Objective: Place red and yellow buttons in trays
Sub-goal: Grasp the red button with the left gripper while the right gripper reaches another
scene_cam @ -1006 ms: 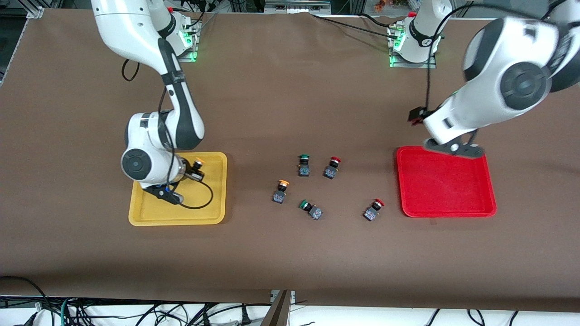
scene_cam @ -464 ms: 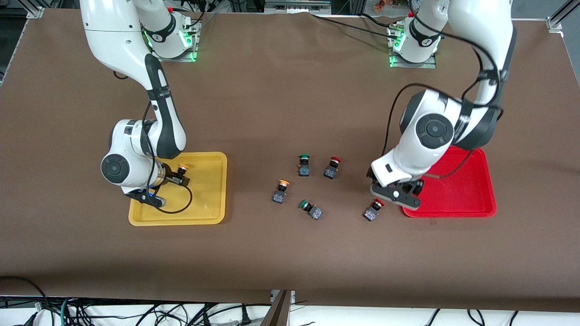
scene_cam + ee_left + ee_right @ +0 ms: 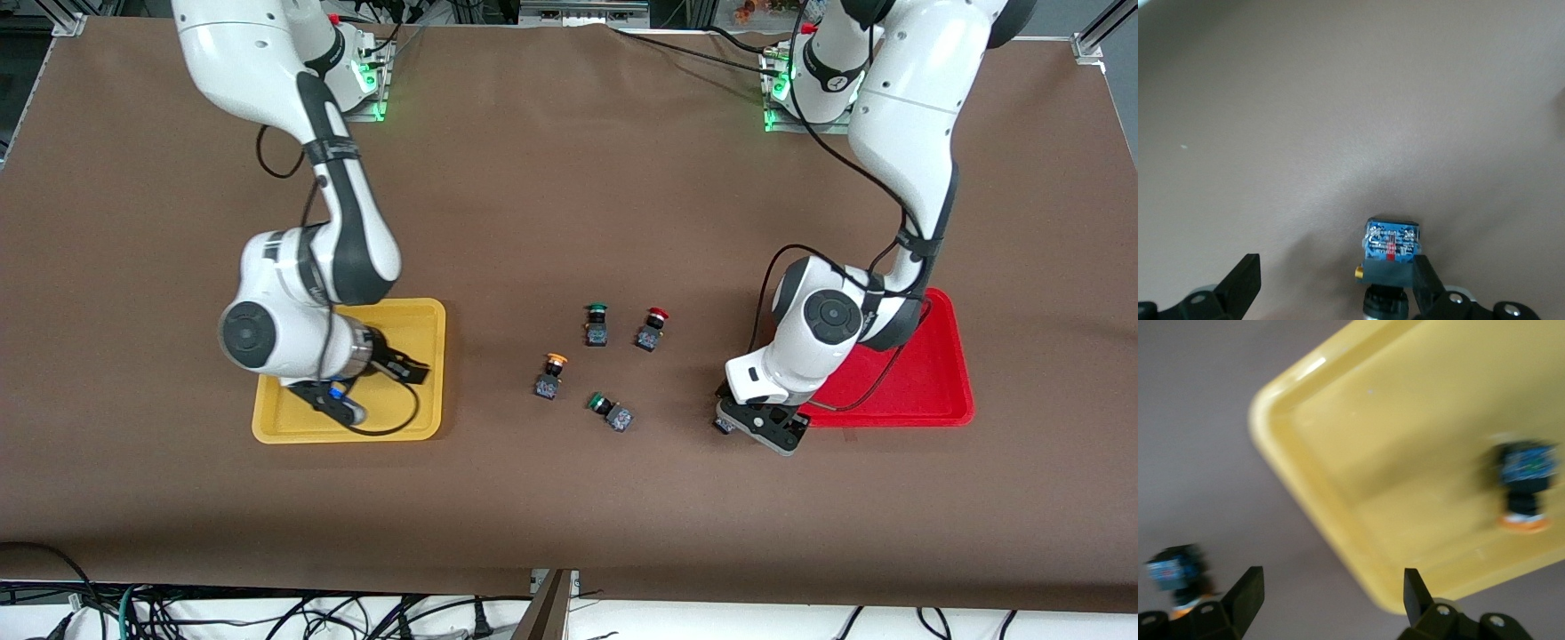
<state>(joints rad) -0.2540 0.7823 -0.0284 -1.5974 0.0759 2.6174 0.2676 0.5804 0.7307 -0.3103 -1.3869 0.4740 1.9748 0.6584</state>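
Reaching low over the table edge of the red tray (image 3: 942,391), your left gripper (image 3: 1331,293) straddles a red button (image 3: 1390,248), fingers spread and not yet closed, so that pick is unfinished. Farther back, one yellow button (image 3: 551,375) and another red button (image 3: 652,328) lie loose mid-table. Your right gripper (image 3: 1331,607) hovers released over the yellow tray (image 3: 427,320), one yellow button (image 3: 1525,487) delivered inside.

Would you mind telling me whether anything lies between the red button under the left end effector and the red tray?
Nothing visible does: the red button sits on bare table between the left end effector's open fingers, beside the red tray.
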